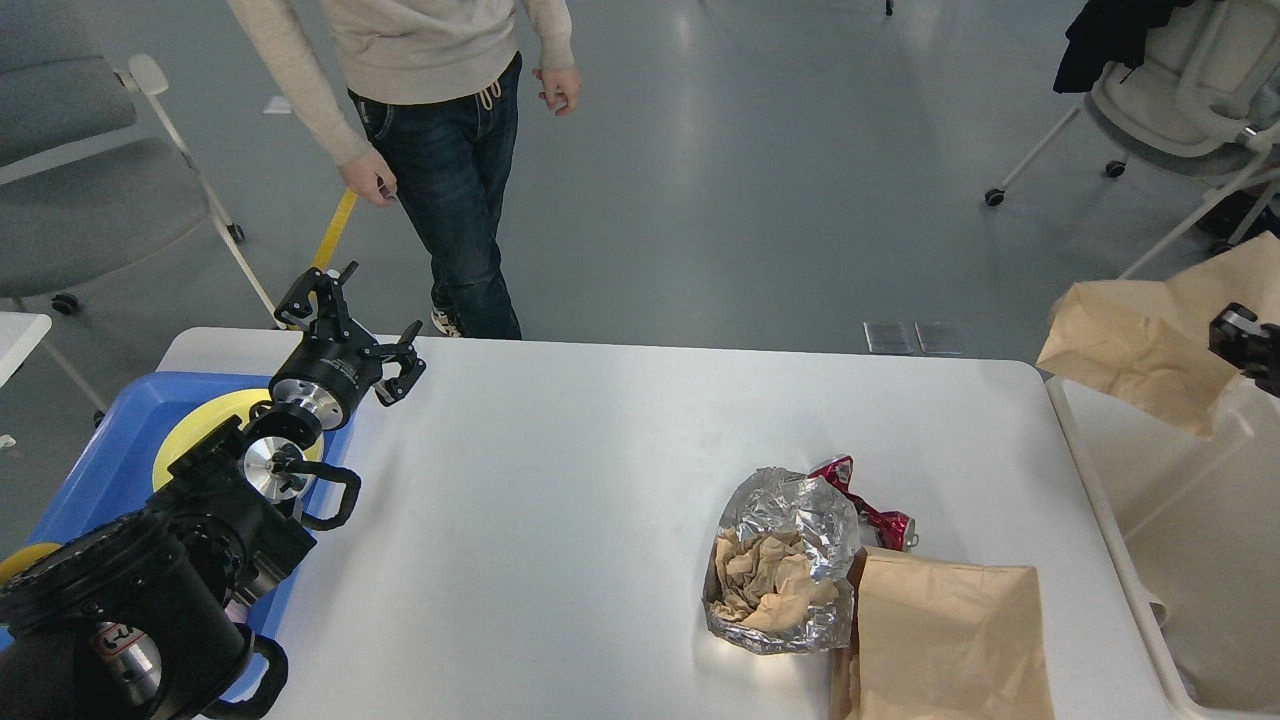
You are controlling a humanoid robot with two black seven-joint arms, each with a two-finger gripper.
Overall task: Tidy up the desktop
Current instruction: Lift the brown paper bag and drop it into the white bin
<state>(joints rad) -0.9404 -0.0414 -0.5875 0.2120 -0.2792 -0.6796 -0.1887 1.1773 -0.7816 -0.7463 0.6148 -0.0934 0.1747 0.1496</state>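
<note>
The white desktop (560, 500) carries a crumpled foil wrap (785, 560) with brown paper in it, a crushed red can (868, 505) behind it, and a flat brown paper bag (945, 640) at the front edge. My right gripper (1228, 335) shows only at the right edge, shut on another brown paper bag (1140, 350) and holding it in the air over the cream-white bin (1190, 560). My left gripper (355, 320) is open and empty above the desktop's far left corner.
A blue tray (110, 450) holding a yellow plate (195, 430) sits at the desktop's left edge under my left arm. A person (440, 120) stands beyond the far edge. Chairs stand at the far left and far right.
</note>
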